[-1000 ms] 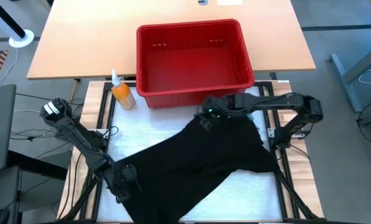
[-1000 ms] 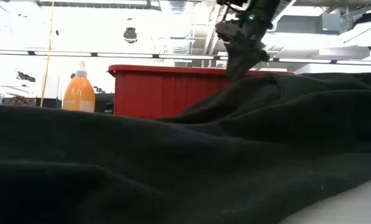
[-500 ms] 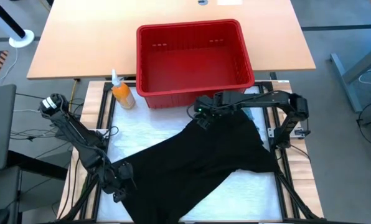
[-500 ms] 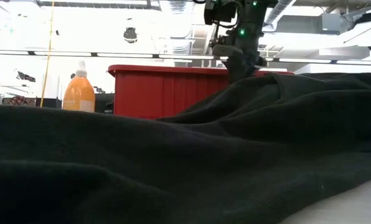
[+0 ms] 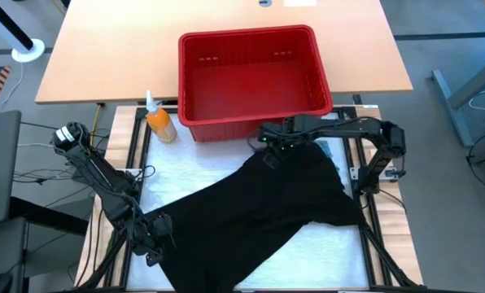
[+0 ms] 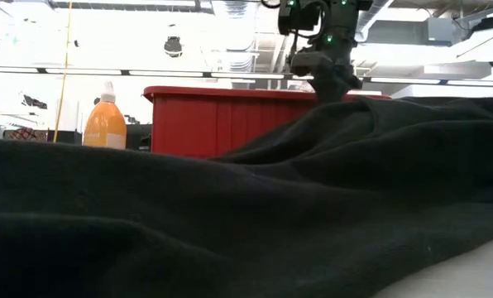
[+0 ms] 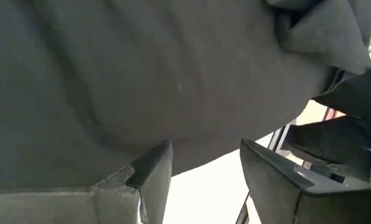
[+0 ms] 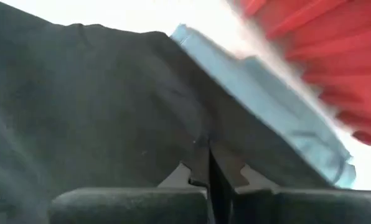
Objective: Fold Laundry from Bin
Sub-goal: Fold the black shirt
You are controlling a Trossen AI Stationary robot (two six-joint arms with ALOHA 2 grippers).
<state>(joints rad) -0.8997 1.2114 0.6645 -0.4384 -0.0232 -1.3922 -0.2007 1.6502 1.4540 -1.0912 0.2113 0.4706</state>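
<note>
Now black garment (image 5: 259, 216) lies rumpled at centre-bottom; right gripper (image 5: 268, 156) pinches its upper edge (left gripper (image 5: 150, 242) open, bottom left).

Orange bottle (image 5: 160, 124) w/ white cap by wood table (image 5: 104, 49).

Left dark two-finger gripper (image 5: 149, 244) low at the near-left corner, fingers (image 7: 153, 169) spread apart, arm angled back to its base. Right dark two-finger gripper (image 5: 267, 150) reached inward across centre (elbow bent far right), fingers (image 8: 201, 165) pressed together.
</note>
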